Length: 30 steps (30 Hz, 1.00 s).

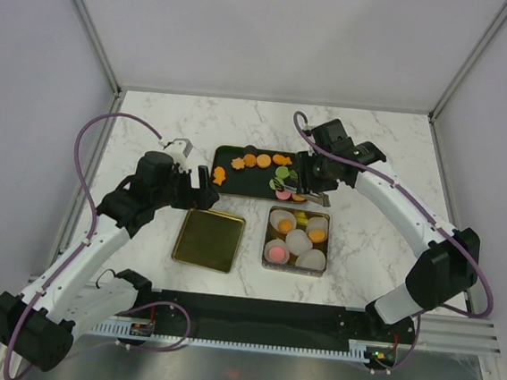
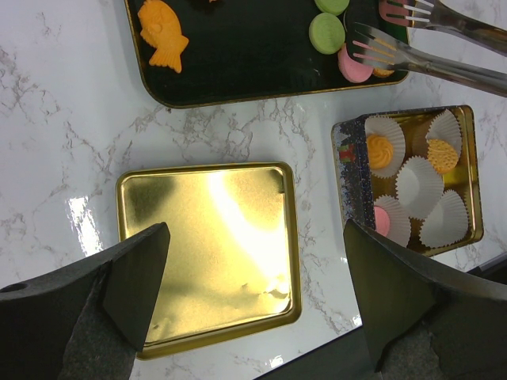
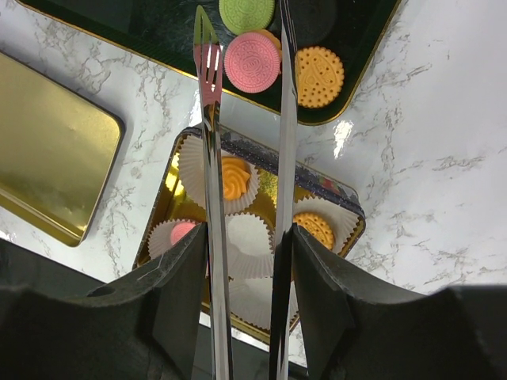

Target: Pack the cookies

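Cookies lie on a black tray [image 1: 236, 186]: an orange fish [image 1: 220, 177], orange rounds [image 1: 250, 160], a green one [image 1: 282, 171] and a pink one [image 1: 282, 193]. My right gripper [image 1: 313, 180] is shut on metal tongs [image 3: 210, 119], whose two tips stand apart on either side of the pink cookie [image 3: 252, 62]. Whether they touch it I cannot tell. A green cookie [image 3: 246, 13] and an orange round one [image 3: 319, 77] lie beside it. My left gripper [image 2: 253, 293] is open and empty, above a gold lid [image 2: 206, 245].
A gold tin [image 1: 266, 236] in front of the tray holds white paper cups; some hold an orange swirl cookie [image 3: 235, 176], an orange round one [image 3: 315, 228] and a pink one [image 3: 182, 232]. The lid [image 1: 208, 239] lies left of the tin.
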{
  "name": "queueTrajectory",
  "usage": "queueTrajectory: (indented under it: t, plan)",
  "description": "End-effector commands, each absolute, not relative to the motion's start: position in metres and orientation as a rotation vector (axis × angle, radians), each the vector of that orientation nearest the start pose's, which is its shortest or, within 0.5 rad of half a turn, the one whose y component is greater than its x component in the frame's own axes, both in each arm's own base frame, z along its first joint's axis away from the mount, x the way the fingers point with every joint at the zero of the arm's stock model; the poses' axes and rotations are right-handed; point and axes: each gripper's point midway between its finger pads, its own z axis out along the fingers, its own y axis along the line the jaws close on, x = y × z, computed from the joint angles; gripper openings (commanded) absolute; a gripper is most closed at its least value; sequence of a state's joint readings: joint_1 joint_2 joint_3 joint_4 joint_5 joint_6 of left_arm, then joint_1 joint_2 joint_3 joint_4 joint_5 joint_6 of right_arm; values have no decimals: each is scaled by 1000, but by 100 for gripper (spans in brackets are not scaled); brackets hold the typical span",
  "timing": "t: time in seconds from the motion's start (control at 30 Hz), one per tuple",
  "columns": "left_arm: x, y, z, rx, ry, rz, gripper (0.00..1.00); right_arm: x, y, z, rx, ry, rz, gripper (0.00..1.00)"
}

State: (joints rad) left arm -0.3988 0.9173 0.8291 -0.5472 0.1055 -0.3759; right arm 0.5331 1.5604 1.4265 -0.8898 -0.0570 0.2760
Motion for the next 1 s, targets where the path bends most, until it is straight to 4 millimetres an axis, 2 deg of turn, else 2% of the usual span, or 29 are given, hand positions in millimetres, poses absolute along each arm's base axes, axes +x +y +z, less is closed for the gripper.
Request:
queueTrajectory:
  t: [0.0,0.47,0.97]
  plan:
    - [252,-140,192,98,2222,-535,100,306,204,166,-357,2602,346,53]
    - [252,-139,191,96,2223,-532,100,300,206,150,-378,2630,335,53]
    - [252,-139,190,93,2227,-533,100,296,210,161,-386,2602,365,53]
